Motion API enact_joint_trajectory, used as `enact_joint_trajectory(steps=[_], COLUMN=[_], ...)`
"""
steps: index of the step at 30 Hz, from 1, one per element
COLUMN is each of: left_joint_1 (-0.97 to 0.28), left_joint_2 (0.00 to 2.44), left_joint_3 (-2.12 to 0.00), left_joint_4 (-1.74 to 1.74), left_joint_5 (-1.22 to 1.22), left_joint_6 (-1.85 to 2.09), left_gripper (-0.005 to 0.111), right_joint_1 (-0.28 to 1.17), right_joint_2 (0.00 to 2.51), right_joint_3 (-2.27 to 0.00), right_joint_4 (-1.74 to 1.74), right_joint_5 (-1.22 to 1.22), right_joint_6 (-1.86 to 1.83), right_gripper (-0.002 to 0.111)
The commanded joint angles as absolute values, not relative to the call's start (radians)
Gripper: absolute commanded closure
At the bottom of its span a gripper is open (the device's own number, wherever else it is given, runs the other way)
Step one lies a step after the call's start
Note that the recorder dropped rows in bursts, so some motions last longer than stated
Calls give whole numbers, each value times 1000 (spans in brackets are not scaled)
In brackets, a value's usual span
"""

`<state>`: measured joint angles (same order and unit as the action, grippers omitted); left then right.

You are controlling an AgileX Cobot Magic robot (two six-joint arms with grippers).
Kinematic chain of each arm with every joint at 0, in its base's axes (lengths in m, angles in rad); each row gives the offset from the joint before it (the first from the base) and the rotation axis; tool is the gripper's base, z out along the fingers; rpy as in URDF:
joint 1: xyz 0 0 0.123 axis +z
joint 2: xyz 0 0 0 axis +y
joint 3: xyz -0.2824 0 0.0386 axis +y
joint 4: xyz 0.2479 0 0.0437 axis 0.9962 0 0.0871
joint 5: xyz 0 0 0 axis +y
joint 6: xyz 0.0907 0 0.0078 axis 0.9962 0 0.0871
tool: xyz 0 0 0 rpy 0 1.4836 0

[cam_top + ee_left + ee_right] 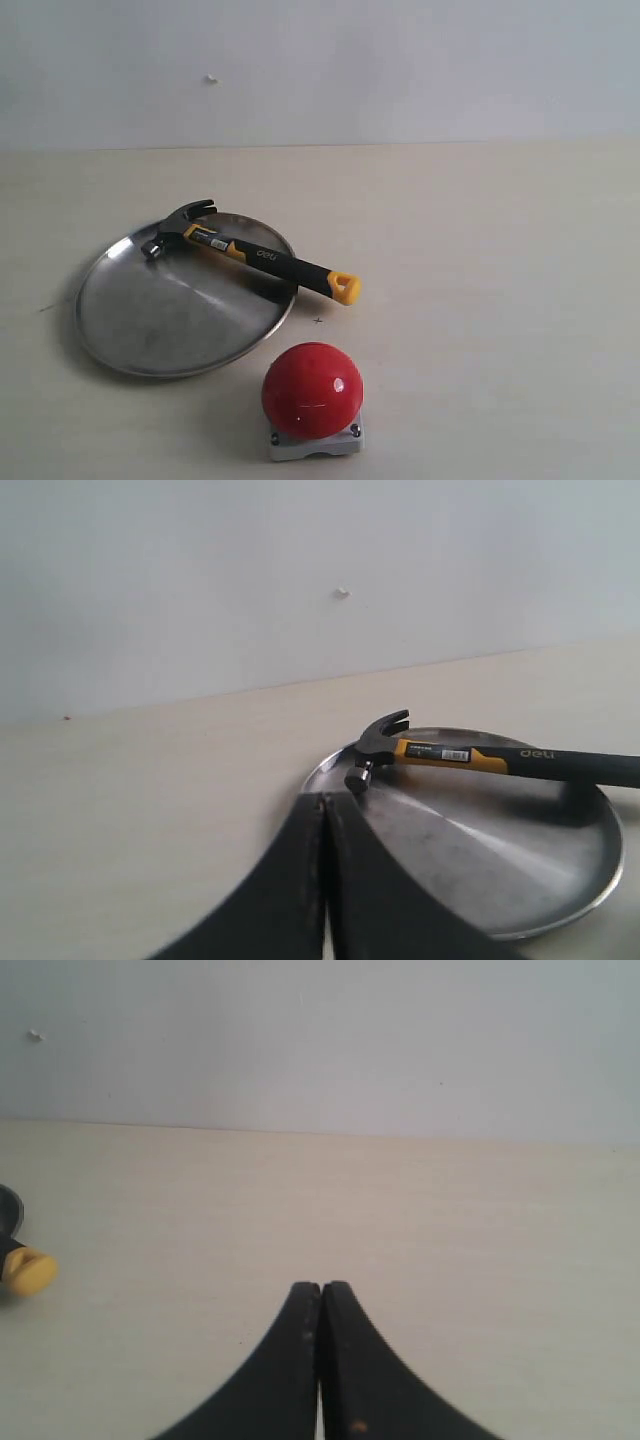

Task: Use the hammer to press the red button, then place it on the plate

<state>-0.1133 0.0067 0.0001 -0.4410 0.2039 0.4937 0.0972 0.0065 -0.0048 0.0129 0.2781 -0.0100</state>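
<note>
Two grippers, and neither held a thing: your left gripper (323, 802) was pinched together with its jaws meeting, just short of the plate (500, 870), and your right gripper (320, 1290) was closed the same way over bare table (450, 1220).

The hammer (255, 258) lay slantwise on the plate (150, 320), head down inside the far rim, handle crossing the rim on the button's side, and the yellow loop hanging out past it. The red button (312, 390) sat near that rim, apart from both. Whether it had been pressed, you could not have told from this.

If a press was to come, the risks as I judged them:
- A grab at the overhanging handle could lever on the rim and tip or skid the plate.
- Held far from its heavy head, the hammer could swing in the jaws.
- A strike off the middle of the glossy dome could glance away or shove the small base.
- Jaws that closed would have to open first, or they would only nudge the handle.
</note>
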Motion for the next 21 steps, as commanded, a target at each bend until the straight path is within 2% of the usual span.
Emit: enact_joint_trajectory(steps=[1,18,21], left_joint_1=[-99,-98,-98], left_joint_2=[0,0,0], left_joint_3=[0,0,0], left_joint_4=[-447,-452,-355], left_joint_5=[207,240,284], left_joint_6=[494,494,438], left_gripper=[107,107,107], right_joint_1=[91,91,91], right_joint_2=[0,0,0], right_joint_3=[0,0,0], right_joint_4=[10,10,10], right_joint_5=[276,276,276], right_joint_6=[-7,-7,-7], right_gripper=[108,108,108])
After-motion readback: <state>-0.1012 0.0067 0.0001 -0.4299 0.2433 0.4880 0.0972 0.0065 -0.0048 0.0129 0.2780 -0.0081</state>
